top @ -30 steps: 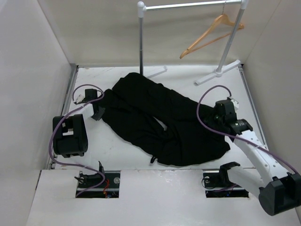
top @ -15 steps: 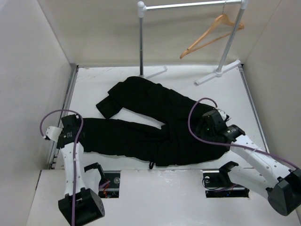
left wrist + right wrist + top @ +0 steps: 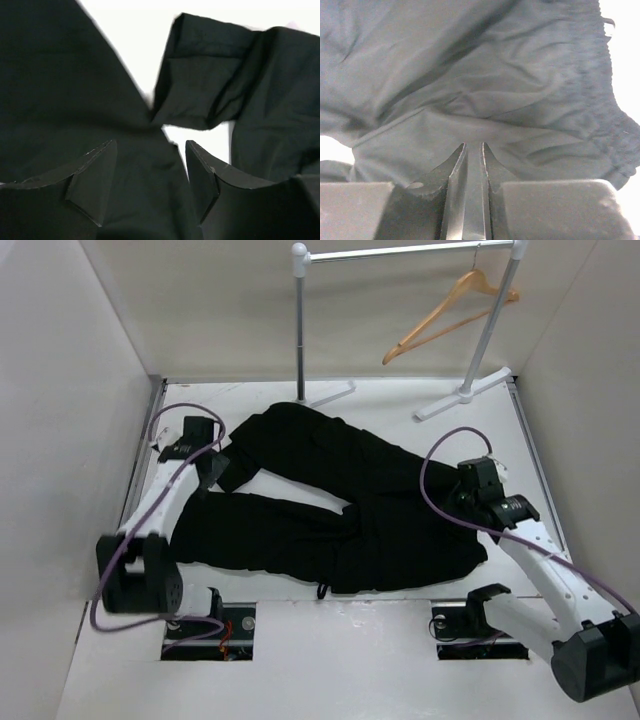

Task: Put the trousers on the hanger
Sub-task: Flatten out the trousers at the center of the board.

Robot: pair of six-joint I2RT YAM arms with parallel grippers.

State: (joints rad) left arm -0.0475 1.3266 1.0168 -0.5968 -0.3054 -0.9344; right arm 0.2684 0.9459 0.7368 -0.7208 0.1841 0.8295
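Lying spread across the worktop [image 3: 400,410], the trousers [image 3: 330,500] had the left jaws released over a folded leg end, the right jaws clenched by their waist; the hanger [image 3: 440,310] hung on the rail [image 3: 400,251] beyond them.

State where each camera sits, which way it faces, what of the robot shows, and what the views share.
Top external: above and behind, looking down on the table; left arm and right arm show.
Left wrist: on the left arm, facing the trousers at a folded leg end; open left gripper shows.
Right wrist: on the right arm, facing the waistband; shut right gripper shows.
Shared: all three see the trousers.
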